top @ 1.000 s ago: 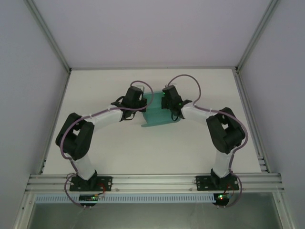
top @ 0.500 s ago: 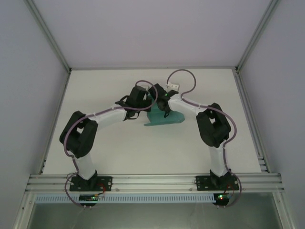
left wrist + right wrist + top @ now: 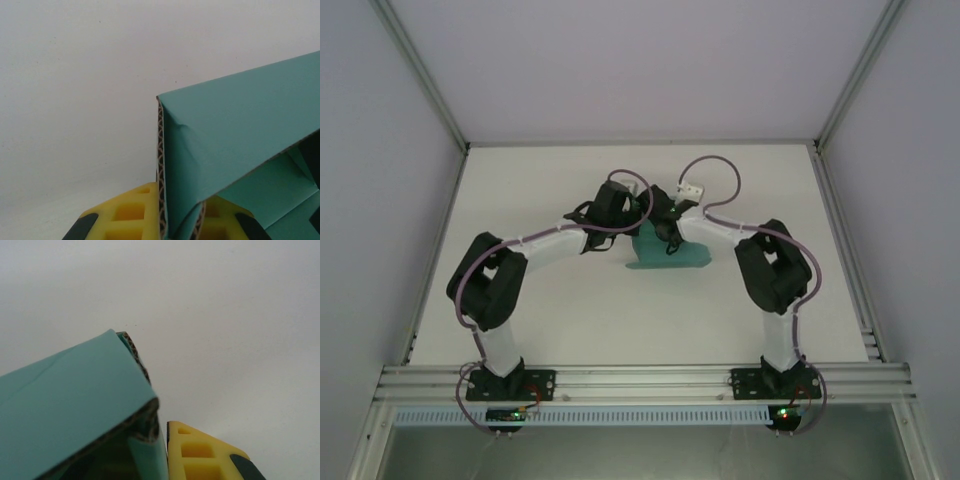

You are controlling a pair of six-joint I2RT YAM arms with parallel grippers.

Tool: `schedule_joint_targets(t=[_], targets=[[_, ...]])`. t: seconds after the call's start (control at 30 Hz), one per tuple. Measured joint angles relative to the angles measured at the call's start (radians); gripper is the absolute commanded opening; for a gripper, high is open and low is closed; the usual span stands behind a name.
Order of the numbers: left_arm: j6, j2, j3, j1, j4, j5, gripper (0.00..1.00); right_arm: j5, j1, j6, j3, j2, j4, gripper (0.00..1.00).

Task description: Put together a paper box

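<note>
Clamping the paper box [image 3: 682, 256] at the middle of the table [image 3: 570, 310], the left claw [image 3: 172, 220] and right claw [image 3: 665, 228] each pinch a folded card wall on its own side of the box, so the box lies between them and extends nearward, long axis lying left-to-right.

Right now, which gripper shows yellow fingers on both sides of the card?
Left gripper: yellow fingers flank the paper box at its folded edge. Right gripper shows one finger, beside it.
</note>
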Motion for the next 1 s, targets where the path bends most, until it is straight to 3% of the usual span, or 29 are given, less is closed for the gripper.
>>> schedule_joint_targets(t=[0.13, 0.23, 0.37, 0.73, 1.0], targets=[[0.000, 0.000, -0.001, -0.003, 0.000, 0.010, 0.00, -0.056, -0.013, -0.063, -0.167, -0.089, 0.216, 0.05], [0.000, -0.001, -0.003, -0.003, -0.003, 0.012, 0.00, -0.116, -0.028, -0.135, -0.269, -0.140, 0.372, 0.18], [-0.028, -0.003, -0.006, 0.001, -0.019, -0.007, 0.00, -0.236, -0.079, -0.244, -0.346, -0.187, 0.544, 0.48], [-0.045, -0.022, -0.006, 0.040, -0.085, -0.059, 0.00, -0.501, -0.109, -0.503, -0.406, -0.332, 0.634, 0.99], [0.039, -0.022, 0.005, 0.067, -0.130, -0.019, 0.00, -0.605, -0.105, -0.590, -0.473, -0.531, 0.618, 0.99]])
